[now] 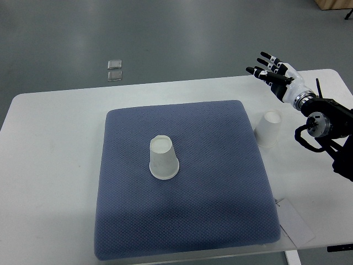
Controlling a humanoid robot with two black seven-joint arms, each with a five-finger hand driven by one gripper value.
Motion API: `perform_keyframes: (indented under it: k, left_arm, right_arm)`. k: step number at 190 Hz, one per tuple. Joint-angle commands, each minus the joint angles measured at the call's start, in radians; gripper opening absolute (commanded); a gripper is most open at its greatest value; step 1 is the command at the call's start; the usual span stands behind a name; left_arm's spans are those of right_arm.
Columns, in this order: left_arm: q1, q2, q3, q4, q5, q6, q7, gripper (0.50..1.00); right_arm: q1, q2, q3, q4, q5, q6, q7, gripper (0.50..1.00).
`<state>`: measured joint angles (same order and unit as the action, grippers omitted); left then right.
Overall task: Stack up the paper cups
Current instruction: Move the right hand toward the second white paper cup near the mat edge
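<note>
White table [49, 143] holds 2 upside-down white paper cups [164, 158]; right hand [273, 72] spread, empty.

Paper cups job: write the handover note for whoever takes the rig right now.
Right hand: raised over the far right of the white table, fingers spread, holding nothing. Left arm: not in view.
White paper cup on the mat: upside down, near the middle of the blue-grey textured mat.
Second white paper cup: upside down on the bare table just off the mat's right edge, nearer the camera than the right hand.
Done: nothing stacked; the cups stand apart.
Left: grasp one cup, probably the right one since it is closest to the hand, and set it over the other.
</note>
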<state>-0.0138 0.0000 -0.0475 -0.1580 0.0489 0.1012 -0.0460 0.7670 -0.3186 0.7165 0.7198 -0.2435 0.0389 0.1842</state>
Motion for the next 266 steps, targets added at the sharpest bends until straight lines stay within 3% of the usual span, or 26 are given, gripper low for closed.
perform_keyframes:
  k: [1,65,100,218,266]
  left_arm:
    - [0.000,0.000,0.000,0.000,0.000,0.000,0.000,1.000]
    - [0.000,0.000,0.000,0.000,0.000,0.000,0.000,1.000]
    - [0.000,0.000,0.000,0.000,0.000,0.000,0.000,1.000]
    - [0.000,0.000,0.000,0.000,0.000,0.000,0.000,1.000]
    - [0.000,0.000,0.000,0.000,0.000,0.000,0.000,1.000]
  right_arm:
    - [0.017,0.007,-0.003,0.000,0.000,-0.001,0.000,0.926]
    - [0.052,0.013,-0.012,0.001,0.000,0.006,0.000,0.926]
    - [0.069,0.015,-0.011,0.000,0.000,0.065,0.000,0.926]
    - [0.075,0.055,0.001,-0.048,0.004,0.068,0.008,0.926]
    - [0.067,0.056,-0.015,-0.049,-0.016,0.104,0.008,0.926]
